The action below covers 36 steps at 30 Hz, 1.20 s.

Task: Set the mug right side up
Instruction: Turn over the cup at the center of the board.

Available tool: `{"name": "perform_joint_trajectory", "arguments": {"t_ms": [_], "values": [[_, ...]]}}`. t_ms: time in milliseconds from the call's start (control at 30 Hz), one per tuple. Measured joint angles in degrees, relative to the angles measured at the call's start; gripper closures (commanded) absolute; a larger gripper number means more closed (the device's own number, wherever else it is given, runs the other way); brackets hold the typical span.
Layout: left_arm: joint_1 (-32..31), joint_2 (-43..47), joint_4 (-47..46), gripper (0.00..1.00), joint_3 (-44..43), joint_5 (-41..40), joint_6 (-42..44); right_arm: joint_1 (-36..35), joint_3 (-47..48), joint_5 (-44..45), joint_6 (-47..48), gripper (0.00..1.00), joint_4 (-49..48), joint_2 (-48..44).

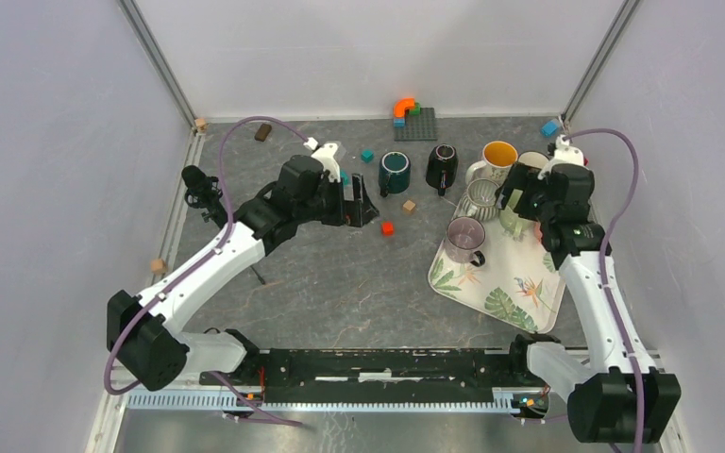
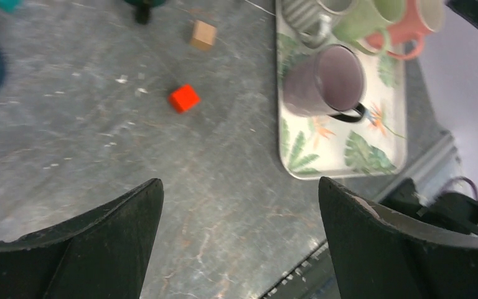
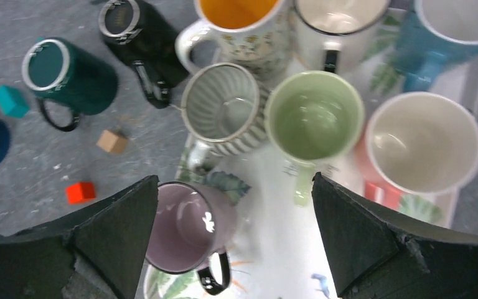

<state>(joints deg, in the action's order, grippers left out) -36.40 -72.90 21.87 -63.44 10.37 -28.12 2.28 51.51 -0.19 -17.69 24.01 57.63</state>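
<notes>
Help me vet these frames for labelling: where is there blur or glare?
Top external: sharp, evenly lit. Left wrist: smeared throughout, red cube and tray edges soft. Right wrist: crisp, but glare washes out the tray's bare centre and glints inside the purple mug.

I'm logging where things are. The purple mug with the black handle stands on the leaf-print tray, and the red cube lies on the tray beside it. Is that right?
Not quite. The red cube lies on the grey table, clear of the tray, not on it. The purple mug with the black handle does stand on the leaf-print tray. The left wrist view shows this plainly.
</notes>
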Motion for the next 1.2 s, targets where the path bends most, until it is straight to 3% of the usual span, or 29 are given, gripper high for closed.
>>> {"name": "perform_joint_trajectory", "arguments": {"t_ms": [367, 833, 1200], "values": [[8.13, -7.15, 5.42, 0.0, -4.17, -12.74, 4.9, -11.65, -0.81, -4.66, -2.19, 0.02, -6.38, 4.85], [19.02, -22.34, -0.63, 0.0, -5.44, -12.66, 6.01, -15.37, -0.74, -8.66, -1.66, 0.02, -8.74, 4.28], [19.82, -30.58, -8.81, 0.0, -5.44, -10.25, 9.29, -15.41, -0.74, -8.59, 1.68, 0.02, -8.7, -1.92]]}}
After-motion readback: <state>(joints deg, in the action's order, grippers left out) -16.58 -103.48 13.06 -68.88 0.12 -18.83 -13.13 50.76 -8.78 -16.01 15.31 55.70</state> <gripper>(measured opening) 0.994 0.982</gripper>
